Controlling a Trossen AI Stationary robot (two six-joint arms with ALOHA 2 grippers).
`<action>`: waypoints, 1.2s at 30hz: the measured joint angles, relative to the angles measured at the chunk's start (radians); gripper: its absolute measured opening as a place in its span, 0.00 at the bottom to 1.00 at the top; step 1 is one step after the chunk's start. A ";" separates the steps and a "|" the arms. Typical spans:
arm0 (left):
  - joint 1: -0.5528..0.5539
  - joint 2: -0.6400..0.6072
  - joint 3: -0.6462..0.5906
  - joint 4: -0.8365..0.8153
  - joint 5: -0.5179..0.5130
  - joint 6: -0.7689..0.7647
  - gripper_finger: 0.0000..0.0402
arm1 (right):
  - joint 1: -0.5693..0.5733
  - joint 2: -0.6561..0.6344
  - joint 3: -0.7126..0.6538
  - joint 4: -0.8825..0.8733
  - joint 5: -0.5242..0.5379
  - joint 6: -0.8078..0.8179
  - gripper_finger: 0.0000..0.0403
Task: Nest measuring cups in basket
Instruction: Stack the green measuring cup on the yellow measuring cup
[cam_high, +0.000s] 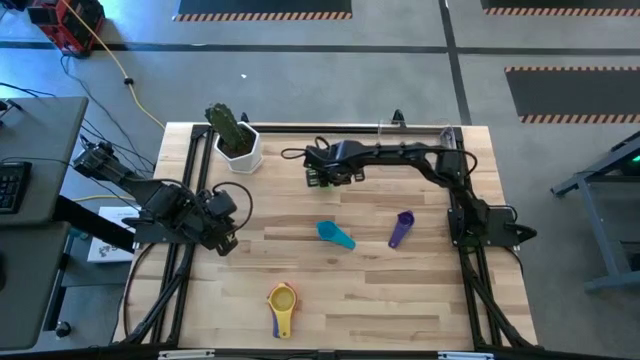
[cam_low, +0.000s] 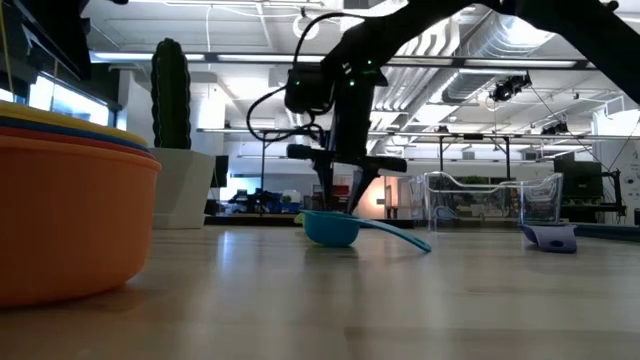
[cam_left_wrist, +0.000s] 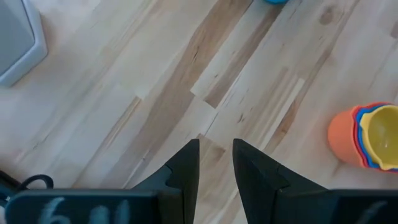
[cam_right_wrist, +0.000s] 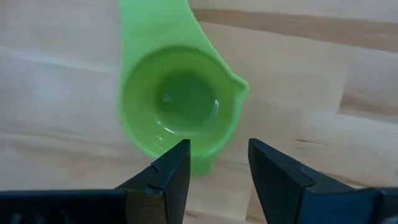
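My right gripper is open and points down over a green measuring cup, which sits mouth up on the table near the far middle. The fingers stand over the cup's rim on the side away from its handle; no touch shows. A teal cup and a purple cup lie apart on the table's middle. A nested stack, orange outside and yellow on top, stands near the near edge. The clear basket stands at the far side. My left gripper waits, open by a narrow gap, at the left edge.
A white pot with a green plant stands at the table's far left corner. Bare wood lies between the cups and along the near right part of the table. Cables hang from the right arm.
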 joint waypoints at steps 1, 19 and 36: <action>0.000 0.000 0.000 -0.001 0.000 0.008 0.22 | 0.000 0.006 0.000 0.002 0.000 0.002 0.38; 0.000 0.001 0.000 -0.001 0.000 0.102 0.22 | -0.007 0.023 0.000 0.007 0.040 0.018 0.02; -0.001 0.000 0.000 -0.001 0.061 0.109 0.22 | 0.072 0.010 0.001 -0.011 -0.028 -0.155 0.01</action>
